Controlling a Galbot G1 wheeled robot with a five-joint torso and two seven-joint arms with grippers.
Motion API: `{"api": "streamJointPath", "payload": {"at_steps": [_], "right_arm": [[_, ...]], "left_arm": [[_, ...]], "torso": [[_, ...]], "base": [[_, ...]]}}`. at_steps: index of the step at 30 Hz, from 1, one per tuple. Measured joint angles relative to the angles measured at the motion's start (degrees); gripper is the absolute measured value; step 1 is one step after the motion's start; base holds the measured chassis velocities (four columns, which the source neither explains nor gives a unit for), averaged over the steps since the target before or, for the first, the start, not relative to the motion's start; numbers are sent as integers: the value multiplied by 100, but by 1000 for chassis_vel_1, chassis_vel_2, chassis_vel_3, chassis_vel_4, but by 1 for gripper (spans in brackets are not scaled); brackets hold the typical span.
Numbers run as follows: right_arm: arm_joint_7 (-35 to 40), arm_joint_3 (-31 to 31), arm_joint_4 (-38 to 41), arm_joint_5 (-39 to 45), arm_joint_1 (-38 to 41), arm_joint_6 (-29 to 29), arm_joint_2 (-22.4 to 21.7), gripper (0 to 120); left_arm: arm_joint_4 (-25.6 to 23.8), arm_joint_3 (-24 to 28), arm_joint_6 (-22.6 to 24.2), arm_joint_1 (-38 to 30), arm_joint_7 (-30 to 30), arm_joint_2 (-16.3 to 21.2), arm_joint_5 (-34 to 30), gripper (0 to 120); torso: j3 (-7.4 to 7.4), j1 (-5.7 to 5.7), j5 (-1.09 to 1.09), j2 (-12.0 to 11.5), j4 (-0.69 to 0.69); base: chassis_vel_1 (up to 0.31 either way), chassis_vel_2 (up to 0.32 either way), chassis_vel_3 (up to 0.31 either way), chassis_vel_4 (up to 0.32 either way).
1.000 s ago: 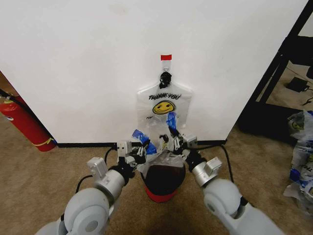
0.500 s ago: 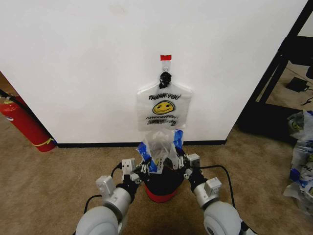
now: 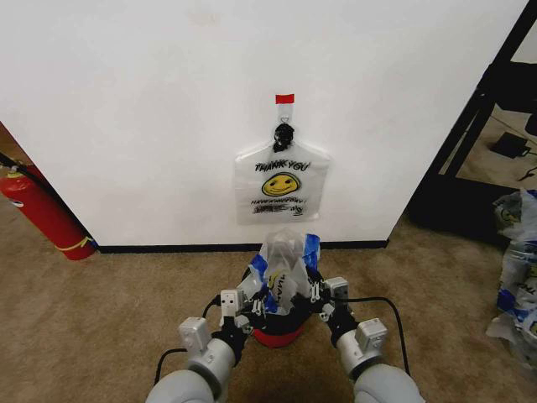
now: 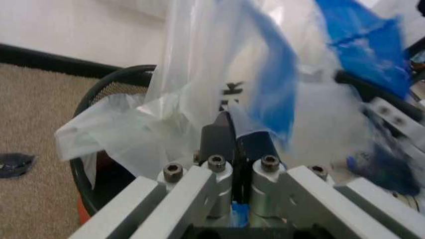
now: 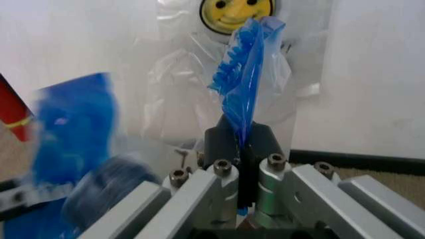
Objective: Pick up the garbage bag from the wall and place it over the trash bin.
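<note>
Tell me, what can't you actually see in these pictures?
- Bin rim, head view: covered by the bag, so how far the bag sits over it is unclear.
- Small print under the smiley on the hanging bag: too small to read.
- Right wrist view: blue smear is blurred.
- Left gripper and right gripper are pinched on the bag.

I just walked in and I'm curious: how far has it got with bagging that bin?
Done: one garbage bag is off the wall; another hangs on the hook. In hand: the left pincer and right pincer each pinch its blue rim above the trash bin. Left: spreading it over the rim.
</note>
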Motion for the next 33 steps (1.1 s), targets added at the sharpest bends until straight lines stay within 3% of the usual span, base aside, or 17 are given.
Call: {"api": "streamJointPath", "payload": {"at_steps": [5,10,19,23,33], "right_arm": [[87,-48,-395,84,167,-38,62,0],[151,-44,-591,129,149,-55,48,0],[485,34,13,98,-368,-402,-290,0],[609,133,234,125,-567,-548,-419,0],[928,229,98,353,-604,-876,-473,0]], "left_arm": [[323,-100,12,-96,-52,-9,-172,0],[323,-250,-37,79,-59,187,-187,0],[-378,-303,350,509,-543,309,-22,0],[-461,-178,414,683,-584,303,94,0],[250,-63,339,523,-481,56,307,0]], "torso": [[0,0,0,0,3],[0,0,2,0,3],[0,0,1,0,2],[0,0,2,0,2],[0,0,2,0,2]], "base": [[0,0,0,0],[0,0,0,0],[0,0,0,0],[0,0,0,0],[0,0,0,0]]}}
